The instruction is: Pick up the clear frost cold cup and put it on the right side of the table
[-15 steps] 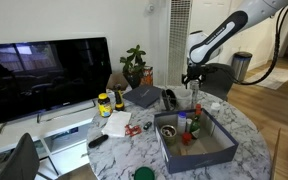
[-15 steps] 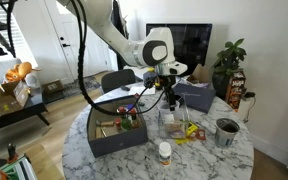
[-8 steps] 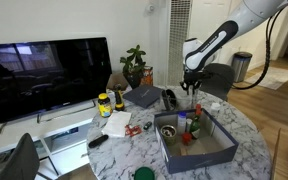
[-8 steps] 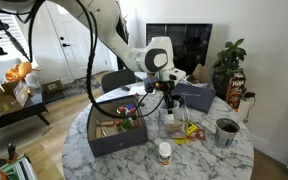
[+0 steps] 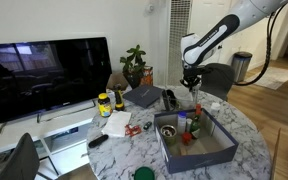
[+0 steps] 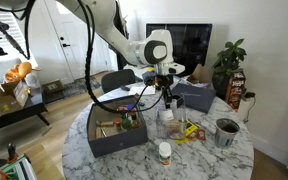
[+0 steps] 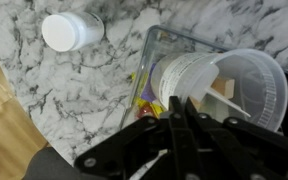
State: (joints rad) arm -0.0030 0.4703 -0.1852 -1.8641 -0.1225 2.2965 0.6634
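Frosted whitish plastic tumbler, mouth up, in clear plastic bin on white marble surface below black end effector.
Rim lies just right of it in wrist view; jaws narrow, hold on tumbler uncertain.

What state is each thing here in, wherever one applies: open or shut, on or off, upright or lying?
clear frost cold cup: no lid, mouth open.
end effector: fingers close together at the cup's wall; grip cannot be confirmed.
white-capped bottle: upright, cap on.
television: screen dark, off.
grey bin: open-topped, bottles standing inside.
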